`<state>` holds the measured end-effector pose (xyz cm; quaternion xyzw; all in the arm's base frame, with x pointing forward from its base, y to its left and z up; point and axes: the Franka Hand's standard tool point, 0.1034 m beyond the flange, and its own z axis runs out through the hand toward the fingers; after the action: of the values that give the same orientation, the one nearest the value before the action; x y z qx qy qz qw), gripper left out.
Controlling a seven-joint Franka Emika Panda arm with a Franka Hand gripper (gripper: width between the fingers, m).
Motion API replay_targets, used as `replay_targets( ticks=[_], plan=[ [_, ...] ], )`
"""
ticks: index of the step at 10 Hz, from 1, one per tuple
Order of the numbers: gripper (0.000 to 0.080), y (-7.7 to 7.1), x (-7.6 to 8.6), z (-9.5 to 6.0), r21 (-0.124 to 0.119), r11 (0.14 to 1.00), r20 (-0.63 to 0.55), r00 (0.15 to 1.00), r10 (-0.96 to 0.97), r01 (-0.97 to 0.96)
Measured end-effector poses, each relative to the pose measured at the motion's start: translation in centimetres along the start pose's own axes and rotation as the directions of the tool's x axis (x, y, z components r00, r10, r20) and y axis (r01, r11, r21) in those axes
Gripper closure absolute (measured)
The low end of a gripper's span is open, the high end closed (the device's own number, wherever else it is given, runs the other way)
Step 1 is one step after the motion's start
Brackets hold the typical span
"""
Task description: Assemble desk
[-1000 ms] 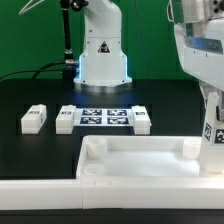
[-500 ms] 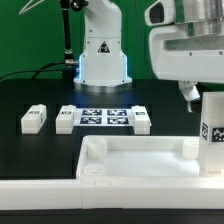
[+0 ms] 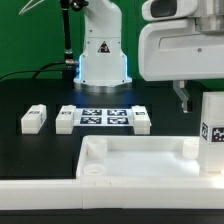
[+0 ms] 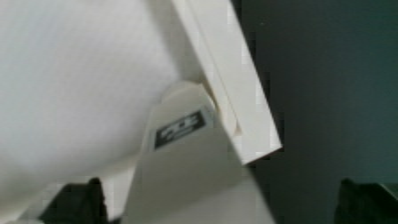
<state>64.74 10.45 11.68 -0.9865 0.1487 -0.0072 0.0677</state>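
Note:
The white tabletop (image 3: 140, 160) lies rim-up at the front, with a round socket (image 3: 92, 170) at its near left corner. One white leg (image 3: 212, 130) with a tag stands upright at its corner on the exterior view's right. My gripper (image 3: 197, 96) hangs just above that leg, open and holding nothing. In the wrist view the fingertips (image 4: 80, 202) stand wide apart around the gripper's middle (image 4: 222, 208), with the leg (image 4: 183, 140) and the tabletop rim (image 4: 228, 80) below. Three more legs lie on the black table (image 3: 33, 119), (image 3: 66, 119), (image 3: 141, 120).
The marker board (image 3: 104, 117) lies between the loose legs. The robot base (image 3: 103, 55) stands behind it. A long white bar (image 3: 40, 197) runs along the front edge, touching the tabletop's left side.
The gripper has let go of the upright leg and turned in place. The leg stays standing at the tabletop corner.

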Motion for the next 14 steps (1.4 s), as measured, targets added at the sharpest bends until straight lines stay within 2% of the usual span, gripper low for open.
replay_targets(
  ticks=[1,3,4,5,6,7,8,9,10,11,13,14],
  plan=[
    [0.0150,0.21,-0.05,-0.03,-0.004,0.990,0.012,0.989,-0.144,0.144],
    [0.0150,0.12,-0.08,0.01,-0.004,0.996,0.010,0.996,-0.084,0.084],
    [0.0274,0.13,-0.07,0.00,-0.004,0.998,0.010,0.998,-0.070,0.070],
    [0.0274,0.11,-0.08,0.01,-0.003,1.000,0.010,1.000,-0.021,0.021],
    [0.0409,0.08,-0.09,0.01,-0.003,0.998,0.010,0.998,0.061,-0.061],
    [0.0409,0.30,-0.07,0.04,-0.006,0.993,0.011,0.993,0.120,-0.120],
    [0.0505,0.25,-0.12,0.10,-0.009,0.972,0.006,0.972,0.236,-0.236],
    [0.0505,0.07,-0.23,0.12,-0.020,0.938,-0.007,0.939,0.345,-0.345],
    [0.0505,-0.02,-0.33,0.15,-0.025,0.867,-0.015,0.868,0.497,-0.497],
    [0.0505,0.01,-0.30,0.15,-0.016,0.780,-0.012,0.781,0.625,-0.625],
    [0.0505,0.06,-0.05,0.22,0.021,0.470,0.023,0.470,0.882,-0.882],
    [0.0505,0.27,0.05,0.23,0.028,0.375,0.041,0.376,0.926,-0.927]
  ],
)
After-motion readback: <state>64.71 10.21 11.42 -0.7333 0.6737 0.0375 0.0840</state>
